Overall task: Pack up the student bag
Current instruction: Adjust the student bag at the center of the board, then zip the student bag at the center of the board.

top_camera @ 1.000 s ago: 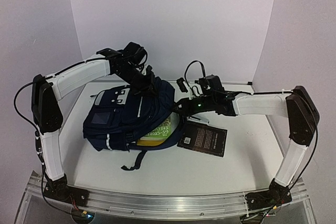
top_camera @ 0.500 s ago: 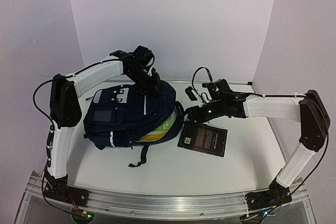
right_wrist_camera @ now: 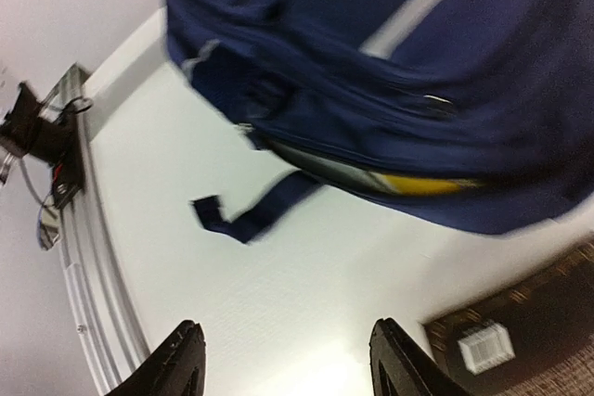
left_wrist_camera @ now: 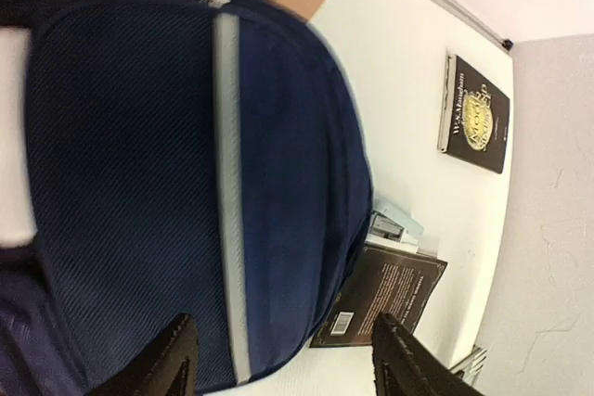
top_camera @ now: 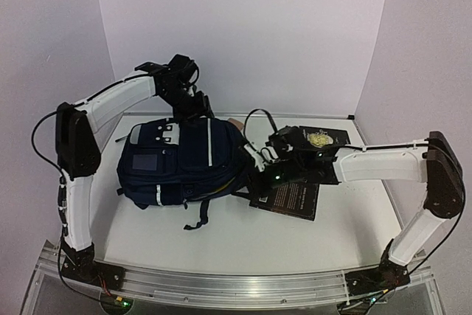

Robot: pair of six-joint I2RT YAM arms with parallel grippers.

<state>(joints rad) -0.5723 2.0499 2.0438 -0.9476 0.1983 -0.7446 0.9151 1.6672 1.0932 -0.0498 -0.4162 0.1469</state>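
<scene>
Found student bag (top_camera: 184,164) lying flat left of centre on desk (top_camera: 295,237), long axis left to right, mouth facing right claw (top_camera: 257,181), released and empty just beside it over dark book (top_camera: 291,201); found left claw (top_camera: 195,110), likewise released, at bag's far edge.

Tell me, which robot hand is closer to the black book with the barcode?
Right. The right gripper hangs above the book's bag-side edge; the left gripper is over the student bag's far edge.
</scene>
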